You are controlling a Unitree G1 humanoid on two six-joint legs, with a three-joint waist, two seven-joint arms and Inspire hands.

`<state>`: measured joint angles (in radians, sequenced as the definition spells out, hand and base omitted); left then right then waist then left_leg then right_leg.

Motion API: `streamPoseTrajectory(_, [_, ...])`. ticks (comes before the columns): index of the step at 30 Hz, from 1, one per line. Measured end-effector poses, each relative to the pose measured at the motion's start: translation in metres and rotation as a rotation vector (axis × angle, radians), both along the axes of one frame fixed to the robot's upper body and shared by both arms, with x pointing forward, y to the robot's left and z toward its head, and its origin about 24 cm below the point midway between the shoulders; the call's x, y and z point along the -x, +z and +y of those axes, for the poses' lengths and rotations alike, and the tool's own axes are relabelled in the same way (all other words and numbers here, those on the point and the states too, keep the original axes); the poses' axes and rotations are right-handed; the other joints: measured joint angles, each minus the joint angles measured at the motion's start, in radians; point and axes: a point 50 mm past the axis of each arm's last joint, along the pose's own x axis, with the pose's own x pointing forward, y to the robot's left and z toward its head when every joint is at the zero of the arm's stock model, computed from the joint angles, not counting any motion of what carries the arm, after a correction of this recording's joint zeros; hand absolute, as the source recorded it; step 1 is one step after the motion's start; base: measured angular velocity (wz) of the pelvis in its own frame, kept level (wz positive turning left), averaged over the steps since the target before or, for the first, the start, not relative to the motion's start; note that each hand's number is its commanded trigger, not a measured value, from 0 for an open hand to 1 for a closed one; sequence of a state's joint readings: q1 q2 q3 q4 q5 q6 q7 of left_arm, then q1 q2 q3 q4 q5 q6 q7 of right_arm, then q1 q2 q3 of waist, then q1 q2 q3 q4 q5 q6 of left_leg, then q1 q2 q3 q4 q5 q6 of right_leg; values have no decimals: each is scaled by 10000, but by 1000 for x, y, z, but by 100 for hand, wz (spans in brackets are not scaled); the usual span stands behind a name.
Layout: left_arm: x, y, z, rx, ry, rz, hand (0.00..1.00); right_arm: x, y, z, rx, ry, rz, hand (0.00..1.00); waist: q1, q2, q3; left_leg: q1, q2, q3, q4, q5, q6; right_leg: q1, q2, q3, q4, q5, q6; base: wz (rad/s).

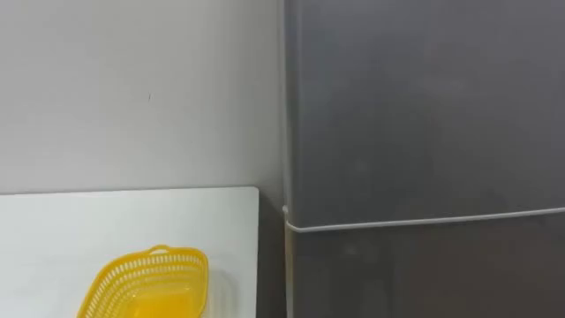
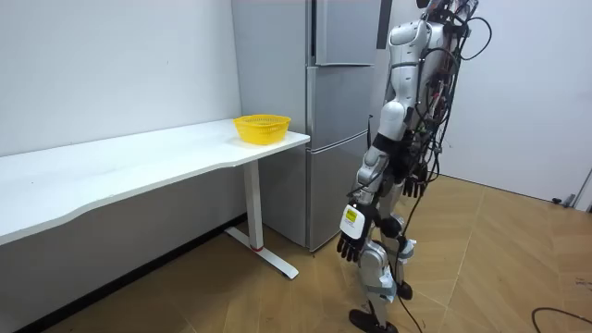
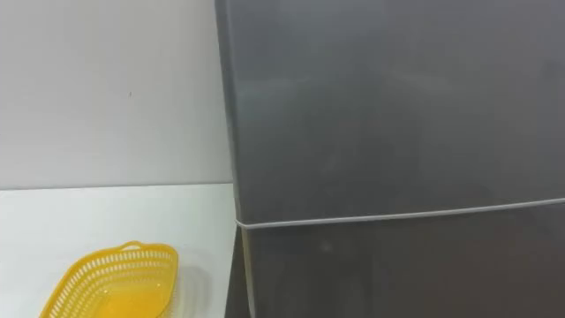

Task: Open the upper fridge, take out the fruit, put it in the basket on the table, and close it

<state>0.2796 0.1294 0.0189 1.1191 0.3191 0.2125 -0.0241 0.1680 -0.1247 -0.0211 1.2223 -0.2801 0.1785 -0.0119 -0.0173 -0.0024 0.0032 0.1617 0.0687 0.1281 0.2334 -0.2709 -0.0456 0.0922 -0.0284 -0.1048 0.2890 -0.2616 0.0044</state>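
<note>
The grey fridge (image 2: 338, 148) stands against the wall with all three doors shut. Its upper door (image 1: 424, 106) is right in front of my head, and a pale seam separates it from the door below (image 1: 424, 274). I stand upright, close to the fridge front, with both arms hanging down. My left hand (image 2: 351, 246) hangs beside my thigh with relaxed fingers and holds nothing. My right hand (image 2: 415, 184) hangs on my far side, mostly hidden behind my body.
A long white table (image 1: 88, 221) adjoins the fridge's left side. An empty yellow plastic basket (image 1: 150, 284) sits on its end nearest the fridge. White wall lies behind the table, and wood floor (image 2: 499, 268) spreads behind me.
</note>
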Motion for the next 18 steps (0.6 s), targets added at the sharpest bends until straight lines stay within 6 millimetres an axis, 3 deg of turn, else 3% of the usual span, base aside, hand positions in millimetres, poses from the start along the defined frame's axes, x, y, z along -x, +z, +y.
streamPoseTrajectory(18, [-8, 1, 3, -305, 779, -789, 0, 9, -1, 4, -178, -233, 182, 0, 205, -103, -5, 62, -86, -217, -89, 2, 5, 277, -70, -244, -367, 47, 73, 4])
